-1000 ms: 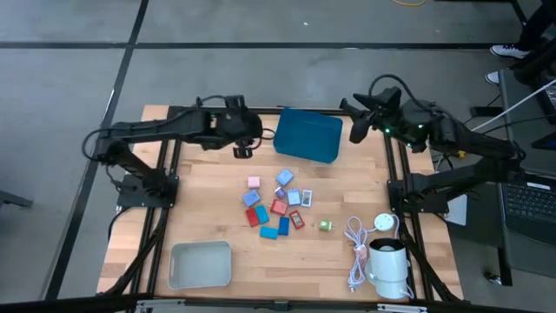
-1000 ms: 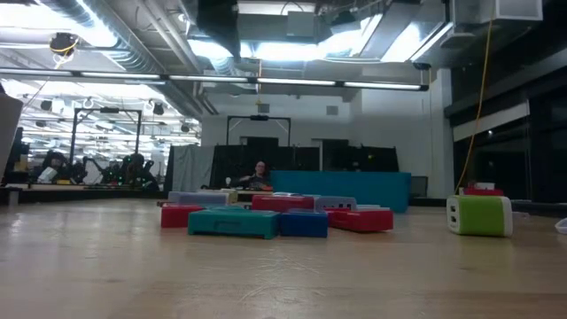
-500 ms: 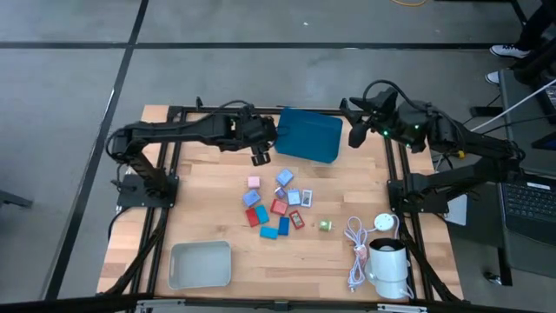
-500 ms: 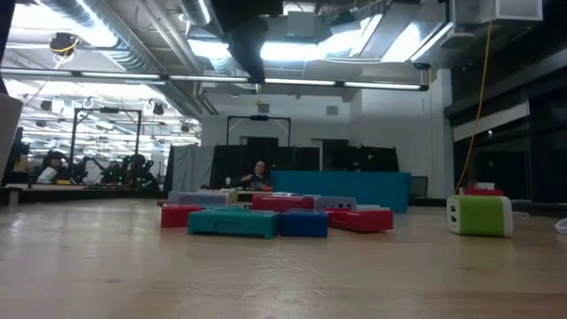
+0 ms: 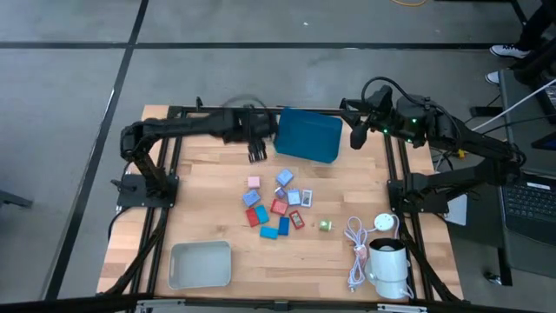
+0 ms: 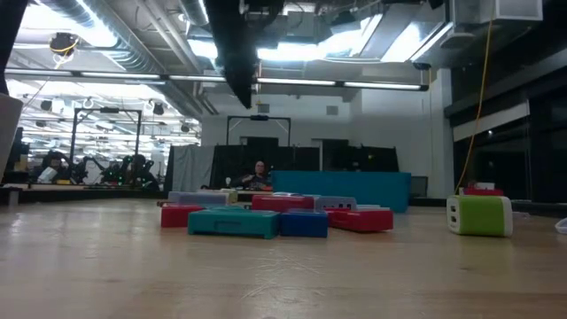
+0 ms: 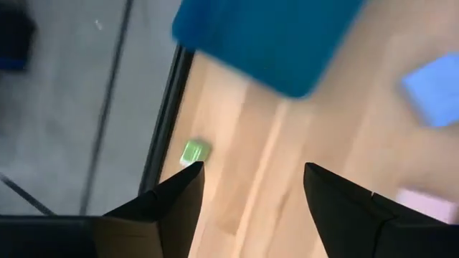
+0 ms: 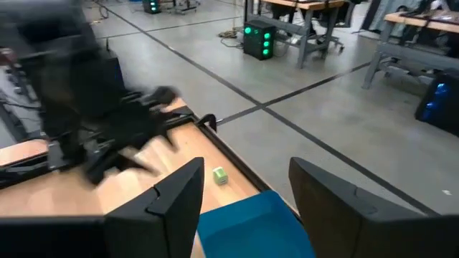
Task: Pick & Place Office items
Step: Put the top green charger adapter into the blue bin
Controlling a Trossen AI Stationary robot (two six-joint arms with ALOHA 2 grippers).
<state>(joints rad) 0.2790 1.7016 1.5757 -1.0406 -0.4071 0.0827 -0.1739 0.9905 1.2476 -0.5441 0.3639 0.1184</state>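
The office items (image 5: 276, 205), a scatter of small red, blue, pink and white pieces, lie in a loose cluster at the centre of the high view, on the wooden table (image 5: 200, 200). A tiny green piece (image 5: 325, 225) sits apart, to the cluster's lower right. The pale grey tray (image 5: 201, 263) at the lower left of the frame holds nothing, and no piece shows in the blue bin (image 5: 308, 136) at upper centre, so by the look of it the sorting has yet to begin: every visible piece is left to move.

The left gripper (image 5: 257, 153) hangs above the table at upper centre, just beside the bin's left edge and short of the cluster. Its wrist view shows both fingers (image 7: 176, 197) spread well apart with only bare wood between them; it holds and touches nothing. The right gripper (image 5: 356, 136) hovers at the upper right, just beside the bin's right edge. Its fingers (image 8: 179, 190) are likewise parted and empty.

In the low view, the pieces sit untouched on the tabletop.
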